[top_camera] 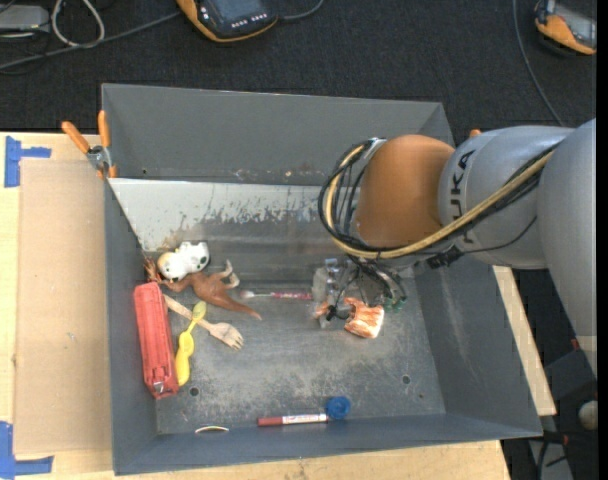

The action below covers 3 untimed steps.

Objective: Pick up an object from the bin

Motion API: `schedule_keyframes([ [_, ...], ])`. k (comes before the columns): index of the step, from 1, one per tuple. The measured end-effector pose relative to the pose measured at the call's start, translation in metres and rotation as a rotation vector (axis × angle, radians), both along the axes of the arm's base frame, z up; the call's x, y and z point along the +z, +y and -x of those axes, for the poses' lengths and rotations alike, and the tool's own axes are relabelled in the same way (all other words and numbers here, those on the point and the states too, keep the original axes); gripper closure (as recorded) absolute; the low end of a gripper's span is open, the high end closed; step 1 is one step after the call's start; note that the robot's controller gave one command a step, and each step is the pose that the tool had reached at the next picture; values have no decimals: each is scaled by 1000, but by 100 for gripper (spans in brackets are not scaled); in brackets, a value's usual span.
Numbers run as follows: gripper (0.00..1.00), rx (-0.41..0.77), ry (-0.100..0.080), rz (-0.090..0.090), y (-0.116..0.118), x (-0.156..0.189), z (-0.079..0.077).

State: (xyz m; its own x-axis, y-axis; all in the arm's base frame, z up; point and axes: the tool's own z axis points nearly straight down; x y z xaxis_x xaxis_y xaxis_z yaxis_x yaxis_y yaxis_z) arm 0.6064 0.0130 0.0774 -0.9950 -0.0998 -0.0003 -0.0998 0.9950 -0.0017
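My gripper (332, 290) is low in the middle of the bin, under the arm's orange cover. An orange and white crumpled thing (365, 320) lies right beside it, at its lower right, and whether the two touch is unclear. A thin pink and grey stick (279, 294) lies flat on the floor, reaching from the left up to the gripper. Further left sprawls a brown toy animal (219, 290).
Along the left wall lie a white toy with black spots (184, 261), a long red thing (152, 338), a yellow piece (187, 343) and a beige hand-shaped piece (224, 334). A red pen (294, 420), a blue cap (337, 406) and a white ring (212, 430) lie by the front wall.
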Motion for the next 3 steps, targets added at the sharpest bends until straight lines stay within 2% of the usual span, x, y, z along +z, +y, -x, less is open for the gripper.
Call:
schedule_keyframes([
  [1,100,90,17,-4,-47,62,60],
  [2,100,163,-7,-3,-67,49,30],
  [3,100,84,6,-2,-61,0,46],
])
